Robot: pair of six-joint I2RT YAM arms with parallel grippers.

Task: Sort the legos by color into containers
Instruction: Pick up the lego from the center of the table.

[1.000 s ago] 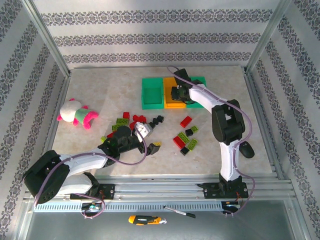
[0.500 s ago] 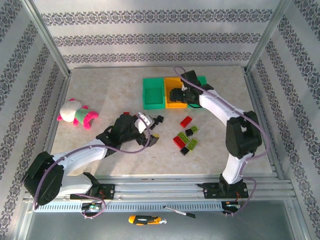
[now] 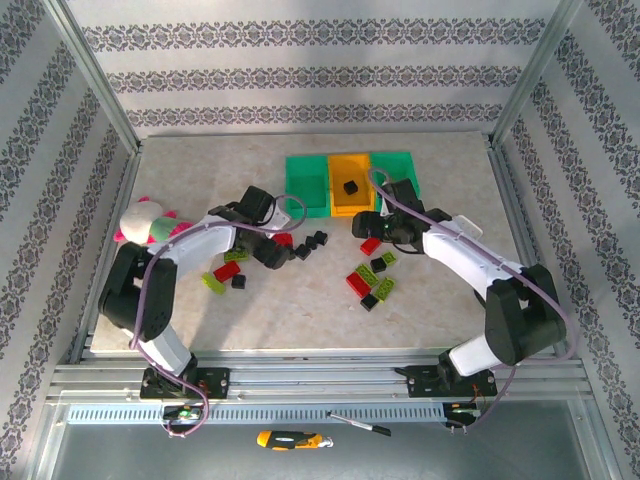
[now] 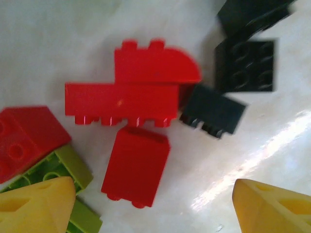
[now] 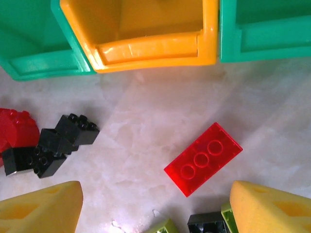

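Vs half a sec ago the right gripper [image 3: 381, 228] has come off the orange bin [image 3: 343, 168], and a black brick [image 3: 351, 186] now lies alone on its floor. So one black lego is sorted and orange looks like the black bin. The green bins [image 3: 305, 196] on either side look empty, as far as the top view shows. The right gripper now hangs raised just in front of the bins, fingers [image 5: 41, 206] spread wide w/ nothing btwn them, facing the clear red brick [image 5: 203, 158] lying flat on the table [image 5: 146, 111], prob. the next pick. Right arm: elbow out toward the table's right side, forearm reaching back to centre. The left arm has swung too, from near-centre out to the red/black cluster left of the bins. Its elbow is folded back by the plush toy [image 3: 150, 222], forearm running right. The left gripper [image 4: 155, 206] is released, tips wide, straddling a small red brick [image 4: 136, 172] w/o touching it. A long red piece [image 4: 121, 104] and black bricks [image 4: 214, 112] crowd just beyond, so a clean single grab needs care. Most legos, incl. the lime ones [image 3: 381, 264], lie loose on the table btwn the arms.
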